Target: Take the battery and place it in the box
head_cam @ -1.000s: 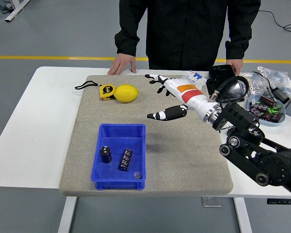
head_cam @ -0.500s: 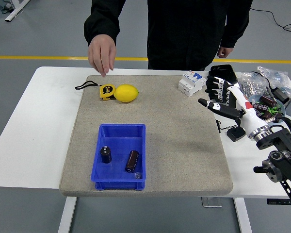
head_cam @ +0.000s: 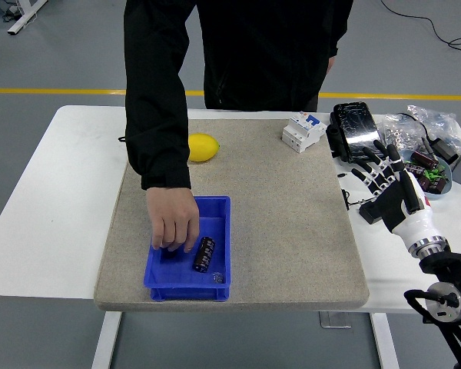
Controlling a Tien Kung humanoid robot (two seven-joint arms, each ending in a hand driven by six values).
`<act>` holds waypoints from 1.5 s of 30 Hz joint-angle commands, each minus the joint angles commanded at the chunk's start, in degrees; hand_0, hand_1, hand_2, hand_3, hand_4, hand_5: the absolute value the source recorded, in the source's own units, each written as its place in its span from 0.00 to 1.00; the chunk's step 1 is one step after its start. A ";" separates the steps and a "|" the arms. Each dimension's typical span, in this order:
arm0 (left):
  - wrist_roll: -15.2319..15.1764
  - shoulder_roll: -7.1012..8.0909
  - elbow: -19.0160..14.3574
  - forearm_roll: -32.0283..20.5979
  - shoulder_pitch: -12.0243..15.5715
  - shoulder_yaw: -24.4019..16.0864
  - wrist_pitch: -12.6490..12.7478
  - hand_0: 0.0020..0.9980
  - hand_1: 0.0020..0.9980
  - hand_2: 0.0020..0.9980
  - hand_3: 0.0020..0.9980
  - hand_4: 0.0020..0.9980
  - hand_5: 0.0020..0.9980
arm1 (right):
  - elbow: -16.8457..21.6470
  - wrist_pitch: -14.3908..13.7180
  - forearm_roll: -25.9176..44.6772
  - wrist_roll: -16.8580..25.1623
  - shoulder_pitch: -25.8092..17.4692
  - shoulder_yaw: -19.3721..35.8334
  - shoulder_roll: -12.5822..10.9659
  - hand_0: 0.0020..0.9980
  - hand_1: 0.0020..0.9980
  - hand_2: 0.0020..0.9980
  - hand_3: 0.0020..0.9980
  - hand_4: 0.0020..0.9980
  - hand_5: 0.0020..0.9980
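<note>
Grey mat (head_cam: pixel 292 231), blue box (head_cam: pixel 219 265) holding battery (head_cam: pixel 204 254), person's hand (head_cam: pixel 173 225) inside

Looking like a robotics lab: grey floor (head_cam: pixel 54 61) sporting yellow tape (head_cam: pixel 54 91), cables (head_cam: pixel 446 34) trailing, a white table (head_cam: pixel 54 192) holding electronics parts (head_cam: pixel 426 169).

Person's hand (head_cam: pixel 173 223) inside blue box (head_cam: pixel 218 231)

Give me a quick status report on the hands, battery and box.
Right hand open at table's right side, holding nothing; left out of view. Battery lying in blue box. Person's hand reaching into box.
</note>
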 joint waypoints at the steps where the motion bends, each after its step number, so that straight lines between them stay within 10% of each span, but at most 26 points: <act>1: 0.03 0.03 0.00 0.17 -0.02 -0.12 -0.01 0.73 0.69 0.68 0.59 0.65 0.56 | -0.20 0.13 -0.10 -0.25 -0.10 0.30 0.22 0.88 0.86 0.90 0.95 1.00 0.80; 45: 0.07 0.31 0.00 -0.40 0.24 0.16 0.15 0.73 0.68 0.68 0.59 0.63 0.55 | -0.78 -0.02 -5.32 -3.07 -0.76 1.77 1.63 0.92 0.87 0.90 0.97 1.00 0.91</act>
